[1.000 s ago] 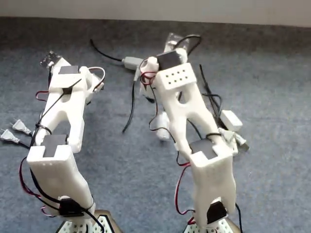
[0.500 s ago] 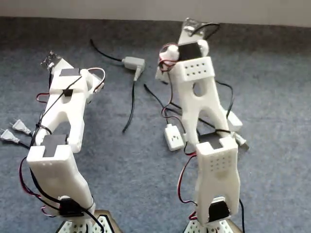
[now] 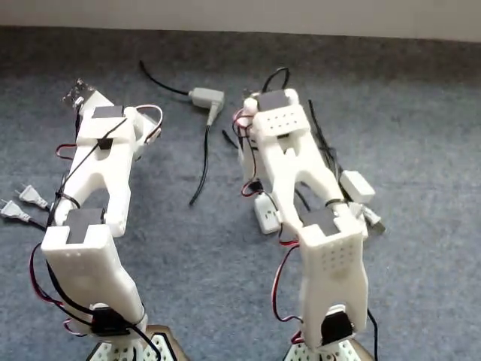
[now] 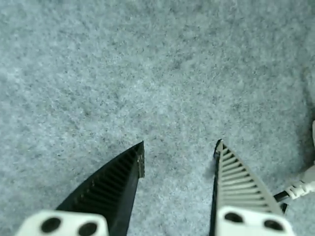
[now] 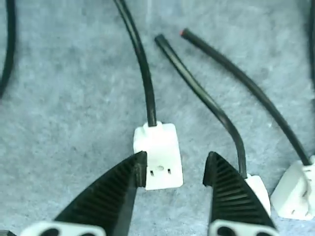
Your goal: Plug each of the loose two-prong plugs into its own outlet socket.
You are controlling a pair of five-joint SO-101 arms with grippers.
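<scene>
A white outlet socket on a black cable lies on the carpet. My right gripper hangs open just above it, one fingertip beside it and the other past it. Two more white sockets lie close by. In the high view the socket lies beside the right arm, with another socket on the arm's other side. A grey plug lies at the far middle. Two small two-prong plugs lie at the left edge. My left gripper is open over bare carpet.
Black cables trail across the grey carpet between the arms. Two loose cable ends lie beyond the socket. A white cable piece shows beside the left gripper. The left arm stands by the two small plugs.
The right arm stretched toward the far side, then drew back and came down over the white socket. The left arm has kept still.
</scene>
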